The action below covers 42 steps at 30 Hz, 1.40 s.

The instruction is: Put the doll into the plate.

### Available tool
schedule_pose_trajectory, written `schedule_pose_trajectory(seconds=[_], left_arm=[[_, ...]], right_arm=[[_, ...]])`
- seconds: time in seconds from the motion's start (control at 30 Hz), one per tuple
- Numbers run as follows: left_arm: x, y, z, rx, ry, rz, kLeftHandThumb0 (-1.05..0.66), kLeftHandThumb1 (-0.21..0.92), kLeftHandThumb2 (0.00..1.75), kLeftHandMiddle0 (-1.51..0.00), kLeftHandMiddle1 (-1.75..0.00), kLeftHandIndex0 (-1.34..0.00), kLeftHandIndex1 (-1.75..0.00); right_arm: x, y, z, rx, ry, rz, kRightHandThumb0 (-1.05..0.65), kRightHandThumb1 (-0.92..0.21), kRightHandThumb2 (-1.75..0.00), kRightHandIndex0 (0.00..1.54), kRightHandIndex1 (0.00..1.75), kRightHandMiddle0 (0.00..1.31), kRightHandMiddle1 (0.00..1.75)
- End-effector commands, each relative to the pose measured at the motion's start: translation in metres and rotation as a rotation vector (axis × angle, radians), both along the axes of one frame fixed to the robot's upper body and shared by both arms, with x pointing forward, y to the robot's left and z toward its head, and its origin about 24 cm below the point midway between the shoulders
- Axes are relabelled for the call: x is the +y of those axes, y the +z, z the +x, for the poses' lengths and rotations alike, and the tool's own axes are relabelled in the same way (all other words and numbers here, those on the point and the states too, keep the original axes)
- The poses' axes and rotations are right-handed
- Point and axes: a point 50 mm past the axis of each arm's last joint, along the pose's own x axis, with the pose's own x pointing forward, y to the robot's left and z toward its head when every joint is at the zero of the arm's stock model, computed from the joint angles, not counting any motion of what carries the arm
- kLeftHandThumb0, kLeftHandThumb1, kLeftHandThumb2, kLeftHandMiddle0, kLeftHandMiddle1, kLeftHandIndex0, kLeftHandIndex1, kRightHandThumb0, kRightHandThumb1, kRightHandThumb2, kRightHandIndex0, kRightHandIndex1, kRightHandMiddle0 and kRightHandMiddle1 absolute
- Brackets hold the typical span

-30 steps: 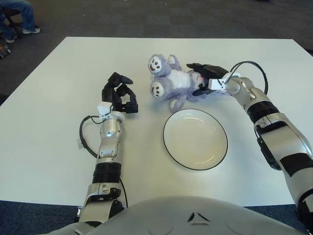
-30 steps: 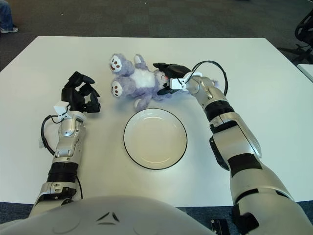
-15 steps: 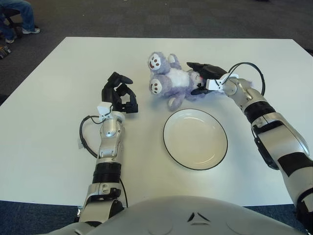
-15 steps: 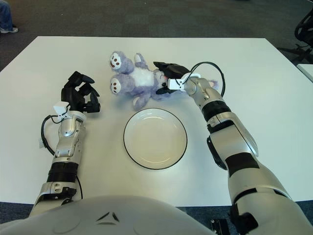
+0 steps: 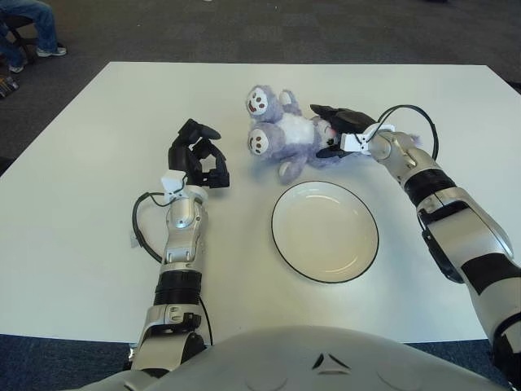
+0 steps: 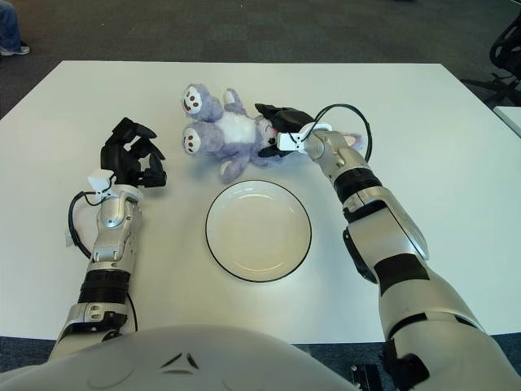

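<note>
Beyond the white plate (image 5: 325, 232), a purple plush doll (image 5: 285, 137), flopped sideways, head hidden. Right hand (image 5: 338, 130) fingers spread open at it. Left hand (image 5: 198, 159) curled, holding nothing.

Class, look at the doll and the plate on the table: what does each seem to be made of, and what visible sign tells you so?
Doll: soft plush fabric, purple and white; its surface looks fuzzy and matte.
Plate: probably glazed ceramic, possibly plastic; smooth white surface with a thin dark rim line.
</note>
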Motion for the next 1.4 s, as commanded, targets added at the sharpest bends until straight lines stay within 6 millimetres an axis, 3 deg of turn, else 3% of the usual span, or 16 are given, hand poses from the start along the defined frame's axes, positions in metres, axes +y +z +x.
schedule_pose_trajectory(seconds=[0.0, 0.1, 0.13, 0.2, 0.23, 0.33, 0.47, 0.73, 0.87, 1.07, 1.3, 1.33, 1.37], left_arm=[[0.000, -0.021, -0.010, 0.078, 0.009, -0.019, -0.02, -0.10, 1.70, -0.93, -1.75, -0.82, -1.48], [0.000, -0.021, -0.010, 0.079, 0.009, -0.018, -0.02, -0.09, 1.69, -0.92, -1.75, -0.82, -1.48], [0.000, -0.021, -0.010, 0.079, 0.009, -0.017, -0.02, -0.09, 1.69, -0.92, -1.75, -0.82, -1.48], [0.000, -0.021, -0.010, 0.079, 0.009, -0.017, -0.02, -0.09, 1.69, -0.92, -1.75, -0.82, -1.48], [0.000, -0.021, -0.010, 0.079, 0.009, -0.016, -0.02, -0.09, 1.68, -0.92, -1.75, -0.82, -1.48], [0.000, -0.021, -0.010, 0.080, 0.009, -0.016, -0.02, -0.08, 1.68, -0.92, -1.75, -0.82, -1.47], [0.000, -0.021, -0.010, 0.078, 0.007, -0.016, -0.02, -0.08, 1.67, -0.91, -1.75, -0.82, -1.46], [0.000, -0.021, -0.010, 0.080, 0.009, -0.015, -0.02, -0.08, 1.67, -0.91, -1.75, -0.82, -1.47], [-0.001, -0.021, -0.010, 0.080, 0.008, -0.016, -0.02, -0.07, 1.67, -0.91, -1.75, -0.82, -1.46], [0.000, -0.021, -0.010, 0.092, 0.021, -0.016, -0.02, -0.09, 1.68, -0.92, -1.75, -0.81, -1.48], [0.000, -0.021, -0.010, 0.087, 0.020, -0.015, -0.01, -0.09, 1.69, -0.92, -1.75, -0.80, -1.50], [0.000, -0.021, -0.010, 0.087, 0.019, -0.016, -0.01, -0.08, 1.69, -0.92, -1.75, -0.80, -1.50], [0.000, -0.021, -0.010, 0.086, 0.018, -0.017, -0.01, -0.08, 1.69, -0.92, -1.75, -0.80, -1.50]], right_arm=[[-0.002, -0.018, -0.007, 0.072, 0.010, -0.074, -0.74, -0.61, -0.51, 0.26, 0.09, 0.00, 0.00], [-0.003, -0.019, -0.007, 0.102, 0.019, -0.105, -0.72, -0.57, -0.56, 0.30, 0.12, 0.00, 0.00], [-0.004, -0.019, -0.007, 0.119, 0.022, -0.116, -0.68, -0.52, -0.61, 0.30, 0.57, 0.00, 0.06], [-0.004, -0.019, -0.008, 0.145, 0.024, -0.130, -0.59, -0.45, -0.72, 0.31, 1.08, 0.00, 0.15], [-0.004, -0.019, -0.008, 0.155, 0.025, -0.136, -0.23, -0.45, -0.81, 0.42, 1.24, 0.00, 0.20], [-0.004, -0.018, -0.008, 0.187, 0.027, -0.161, 0.21, -0.44, -0.94, 0.58, 1.42, 0.00, 0.32], [-0.005, -0.015, -0.008, 0.201, 0.032, -0.193, 0.40, -0.39, -1.06, 0.66, 1.52, 0.00, 0.59], [-0.007, -0.009, -0.010, 0.184, 0.032, -0.228, 0.45, -0.34, -1.19, 0.65, 1.62, 0.00, 1.00], [-0.007, -0.008, -0.011, 0.178, 0.034, -0.231, 0.46, -0.33, -1.24, 0.63, 1.67, 0.00, 1.11], [-0.009, -0.003, -0.012, 0.193, 0.024, -0.209, 0.45, -0.36, -1.24, 0.59, 1.72, 0.03, 1.51], [-0.009, 0.001, -0.012, 0.211, 0.027, -0.170, 0.44, -0.38, -1.23, 0.55, 1.74, 0.09, 1.72], [-0.009, 0.002, -0.012, 0.211, 0.025, -0.162, 0.28, -0.40, -1.21, 0.50, 1.74, 0.20, 1.73], [-0.009, 0.002, -0.012, 0.209, 0.018, -0.149, 0.23, -0.41, -1.20, 0.48, 1.74, 0.24, 1.73]])
